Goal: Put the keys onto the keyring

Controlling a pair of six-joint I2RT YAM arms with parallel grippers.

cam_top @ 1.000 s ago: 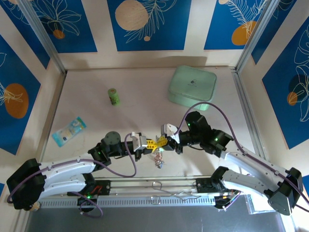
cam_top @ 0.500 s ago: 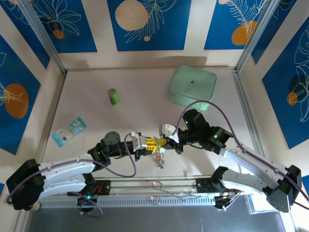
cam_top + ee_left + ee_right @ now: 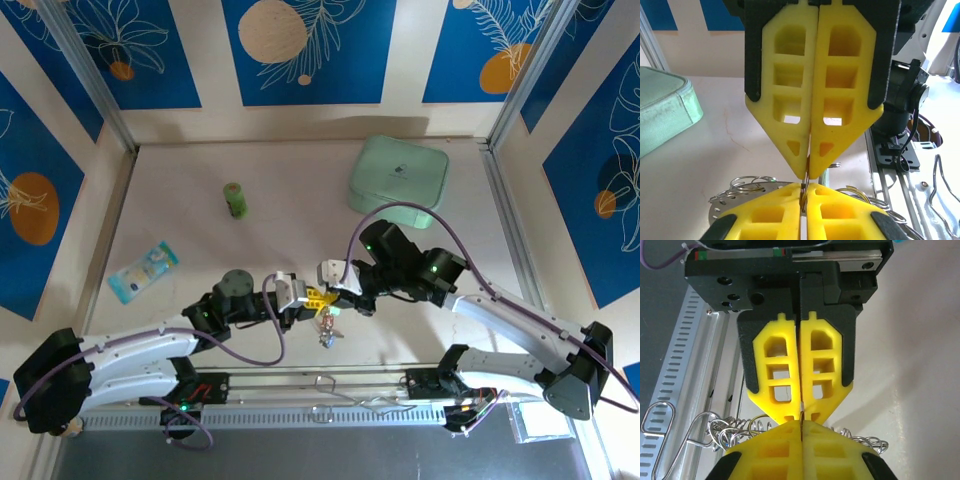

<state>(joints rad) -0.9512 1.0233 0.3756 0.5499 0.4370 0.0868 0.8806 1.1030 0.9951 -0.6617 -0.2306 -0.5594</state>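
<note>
Near edge: slotted metal rail (image 3: pixel 300 412). Just beyond, left gripper (image 3: pixel 804 187) and right gripper (image 3: pixel 801 424) tip to tip, yellow fingers of both pressed closed. Thin metal sliver in seams, ring or key unclear. Keyring (image 3: pixel 735 430) silvery coils beside fingertips; keys (image 3: pixel 327 330) bunched beneath. Pale beige table (image 3: pixel 200 160): blue packet (image 3: pixel 143 270) left, green bottle (image 3: pixel 235 200) farther, mint-green box (image 3: pixel 397 177) back right. Rear walls (image 3: pixel 300 50): blue panels, white leaves, orange discs.

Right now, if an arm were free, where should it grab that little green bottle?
Grip the bottle across its round sides, midway up, coming down from above. It seems to stand upright and alone on the table, so the curved wall offers two opposite faces and nothing nearby blocks the way.
</note>
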